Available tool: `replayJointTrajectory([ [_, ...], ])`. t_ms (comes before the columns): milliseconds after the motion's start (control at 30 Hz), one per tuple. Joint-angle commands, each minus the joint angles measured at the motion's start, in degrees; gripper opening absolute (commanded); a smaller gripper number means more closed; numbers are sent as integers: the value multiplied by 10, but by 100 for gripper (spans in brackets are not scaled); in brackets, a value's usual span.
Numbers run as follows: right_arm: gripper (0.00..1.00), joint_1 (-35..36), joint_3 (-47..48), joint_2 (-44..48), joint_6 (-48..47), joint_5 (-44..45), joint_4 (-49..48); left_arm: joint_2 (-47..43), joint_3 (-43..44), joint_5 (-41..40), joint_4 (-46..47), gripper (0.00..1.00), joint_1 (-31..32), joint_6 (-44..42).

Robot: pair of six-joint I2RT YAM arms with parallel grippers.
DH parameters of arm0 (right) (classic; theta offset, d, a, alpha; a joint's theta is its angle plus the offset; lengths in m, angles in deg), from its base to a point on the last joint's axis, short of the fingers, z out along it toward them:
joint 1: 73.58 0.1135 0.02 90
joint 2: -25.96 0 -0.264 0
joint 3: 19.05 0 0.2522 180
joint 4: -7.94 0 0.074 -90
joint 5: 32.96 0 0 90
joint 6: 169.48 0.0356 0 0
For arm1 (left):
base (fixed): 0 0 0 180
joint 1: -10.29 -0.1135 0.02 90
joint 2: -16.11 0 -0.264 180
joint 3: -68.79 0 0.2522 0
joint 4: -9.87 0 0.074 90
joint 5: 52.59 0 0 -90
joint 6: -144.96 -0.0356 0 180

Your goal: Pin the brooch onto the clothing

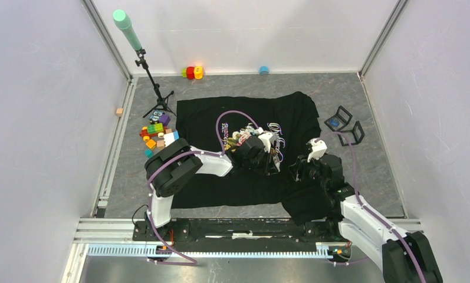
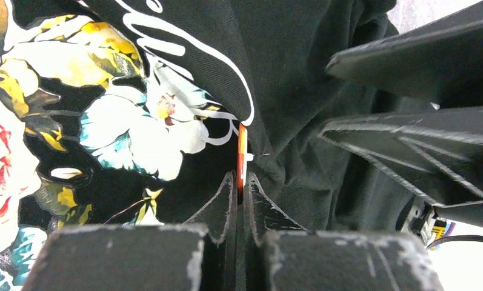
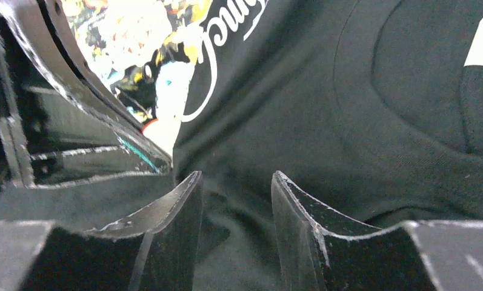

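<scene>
The black T-shirt [image 1: 244, 112] lies spread on the grey table, rose print and white script facing up. My left gripper [image 1: 270, 158] sits over the print's right edge. In the left wrist view it [image 2: 243, 183] is shut on the brooch [image 2: 242, 154], a thin orange-red piece seen edge-on, its tip against a raised fold of the shirt [image 2: 299, 73]. My right gripper [image 1: 296, 169] is just right of it, low on the cloth. In the right wrist view it [image 3: 236, 182] is open with bunched black fabric [image 3: 348, 103] between its jaws. The brooch [image 3: 156, 128] shows there beside the left finger.
Toy blocks [image 1: 155, 132] lie left of the shirt beside a tripod [image 1: 153, 88] with a green cylinder. Black frames [image 1: 344, 124] lie at the shirt's right. Red and yellow blocks [image 1: 192, 72] and a blue cap [image 1: 263, 69] sit by the back wall.
</scene>
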Motion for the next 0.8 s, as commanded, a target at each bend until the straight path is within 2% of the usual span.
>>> replayJointTrajectory([
  [0,50,-16,-43,0,12,-75,-95,-22,-3,40,47,2,-1,-17],
  [267,48,-18,-129,38,41,-98,-172,-28,-15,65,93,2,-3,-1],
  [467,36,-17,-135,10,55,-85,-154,-32,-20,80,119,2,-4,10],
  [700,35,-17,-129,42,54,-93,-139,-44,-30,84,117,2,-13,11],
  [767,39,-17,-124,60,47,-103,-130,-48,-33,91,113,2,-18,11],
])
